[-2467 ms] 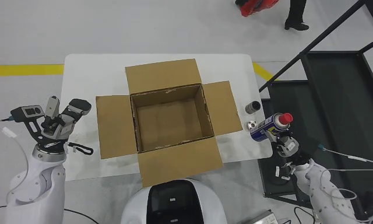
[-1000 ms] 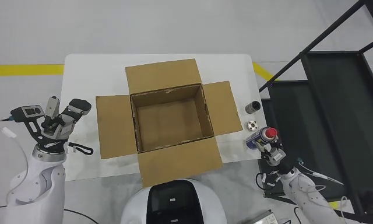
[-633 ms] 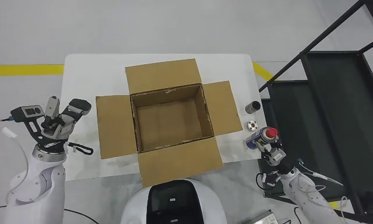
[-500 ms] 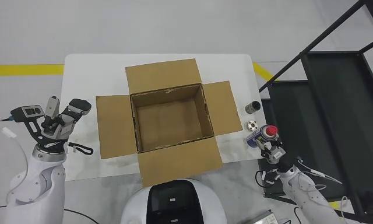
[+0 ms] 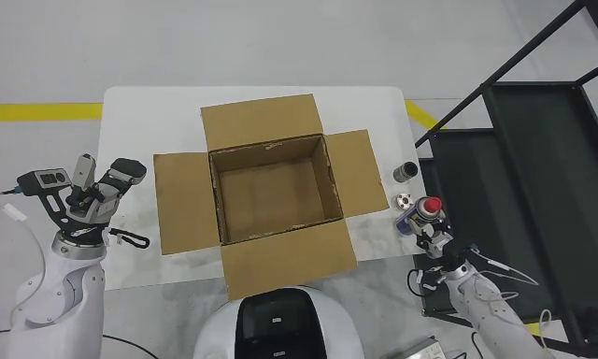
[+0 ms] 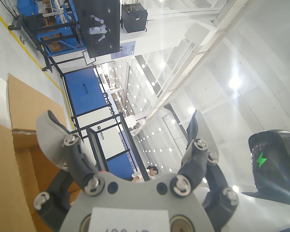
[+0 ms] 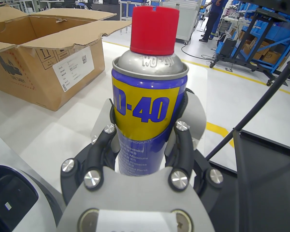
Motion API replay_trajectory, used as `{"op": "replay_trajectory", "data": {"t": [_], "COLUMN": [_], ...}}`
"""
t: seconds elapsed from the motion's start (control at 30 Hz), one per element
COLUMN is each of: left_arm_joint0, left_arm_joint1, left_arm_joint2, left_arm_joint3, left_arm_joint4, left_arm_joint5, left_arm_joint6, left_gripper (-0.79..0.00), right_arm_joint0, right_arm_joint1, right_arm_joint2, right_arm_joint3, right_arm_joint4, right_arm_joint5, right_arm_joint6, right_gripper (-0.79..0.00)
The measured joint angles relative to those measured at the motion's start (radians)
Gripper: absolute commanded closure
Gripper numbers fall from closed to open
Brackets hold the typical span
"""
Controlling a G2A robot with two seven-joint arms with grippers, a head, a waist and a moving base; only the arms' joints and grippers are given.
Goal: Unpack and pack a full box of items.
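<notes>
The open cardboard box stands in the middle of the white table, all flaps folded out, its inside bare. My right gripper is at the table's right front corner, shut on a blue and yellow spray can with a red cap, held upright. In the right wrist view the can rises between the fingers of that gripper, with the box beyond it. My left gripper is off the table's left edge, open, holding nothing; its own view shows it pointing upward beside a box flap.
A small grey cylinder and a round metal piece stand on the table right of the box, close to the can. The black loop near the left front edge is part of my left arm's wrist. A black metal stair frame borders the right side.
The right gripper turned the spray can from tilted to upright and brought it down to the table's right front corner. In the last half second it shifted only slightly. The left arm stayed still.
</notes>
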Motion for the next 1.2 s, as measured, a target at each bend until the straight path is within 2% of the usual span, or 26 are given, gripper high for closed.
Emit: {"op": "replay_trajectory", "data": {"t": [0.57, 0.6, 0.63, 0.67, 0.7, 1.0, 1.2], "left_arm_joint0": [0.0, 0.0, 0.0, 0.0, 0.0, 0.0, 0.0], "left_arm_joint1": [0.0, 0.0, 0.0, 0.0, 0.0, 0.0, 0.0], "left_arm_joint2": [0.0, 0.0, 0.0, 0.0, 0.0, 0.0, 0.0], "left_arm_joint3": [0.0, 0.0, 0.0, 0.0, 0.0, 0.0, 0.0], "left_arm_joint4": [0.0, 0.0, 0.0, 0.0, 0.0, 0.0, 0.0], "left_arm_joint5": [0.0, 0.0, 0.0, 0.0, 0.0, 0.0, 0.0], "left_arm_joint6": [0.0, 0.0, 0.0, 0.0, 0.0, 0.0, 0.0], "left_gripper": [-0.785, -0.785, -0.785, -0.785, -0.785, -0.785, -0.785], "right_arm_joint0": [0.099, 0.103, 0.107, 0.113, 0.116, 0.133, 0.107], "right_arm_joint1": [-0.038, -0.04, -0.042, -0.044, -0.046, -0.049, -0.04], "right_arm_joint2": [-0.061, -0.064, -0.067, -0.07, -0.072, -0.082, -0.075], "right_arm_joint3": [0.181, 0.189, 0.197, 0.207, 0.214, 0.264, 0.246], "right_arm_joint4": [-0.004, -0.004, -0.004, -0.004, -0.004, -0.011, 0.004], "right_arm_joint5": [-0.011, -0.013, -0.014, -0.016, -0.018, -0.04, -0.026], "right_arm_joint6": [-0.033, -0.033, -0.034, -0.036, -0.037, -0.075, -0.094], "right_gripper": [0.0, -0.049, -0.231, -0.656, -0.785, -0.785, -0.785]}}
